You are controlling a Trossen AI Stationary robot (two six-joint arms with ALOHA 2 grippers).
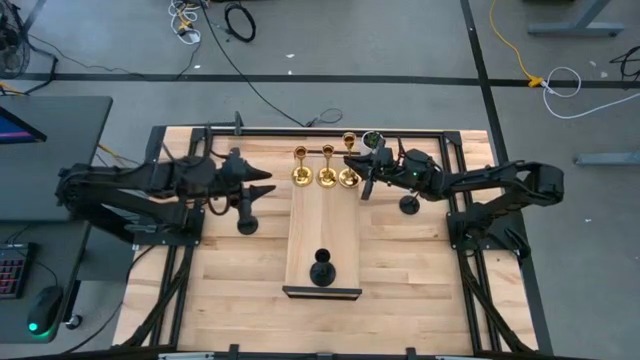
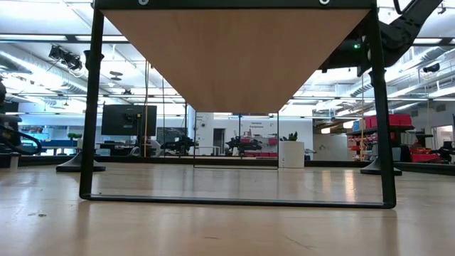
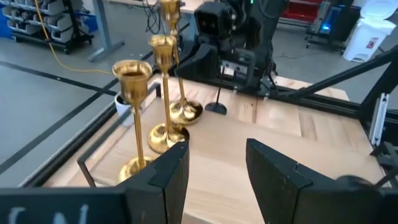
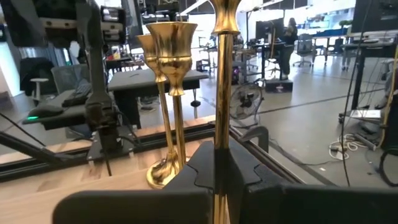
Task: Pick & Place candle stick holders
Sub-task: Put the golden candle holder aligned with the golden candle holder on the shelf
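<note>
A: From above: three gold holders (image 1: pixel 326 168) in a row at the far end of the board (image 1: pixel 322 240). One black holder (image 1: pixel 322 270) near the board's front end, another (image 1: pixel 247 222) just left of the board, a third (image 1: pixel 409 204) off to the right under the right arm.

B: And the right gripper (image 1: pixel 356 161)?

A: At the rightmost gold holder (image 1: pixel 349 160). Not clear from overhead how the fingers sit.

B: Settled in the right wrist view: fingers (image 4: pixel 202 165) pressed onto a gold stem (image 4: pixel 221 93), pinching it. Two more gold holders (image 4: pixel 171 93) just behind, beside each other.

A: Left gripper (image 1: pixel 268 189) near the board's left edge, short of the gold row.

B: Left wrist view: fingers (image 3: pixel 171 171) spread apart, nothing between them. Gold holders (image 3: pixel 155 93) ahead, right arm beyond them. Also a small white pot (image 3: pixel 122 107) behind the nearest gold one.

A: Seen from above too, beside the right gripper (image 1: pixel 373 140).

B: Low view?

A: Mostly the board's underside (image 2: pixel 238 50) and its black frame (image 2: pixel 92 107). Two black holders partly visible there.
</note>
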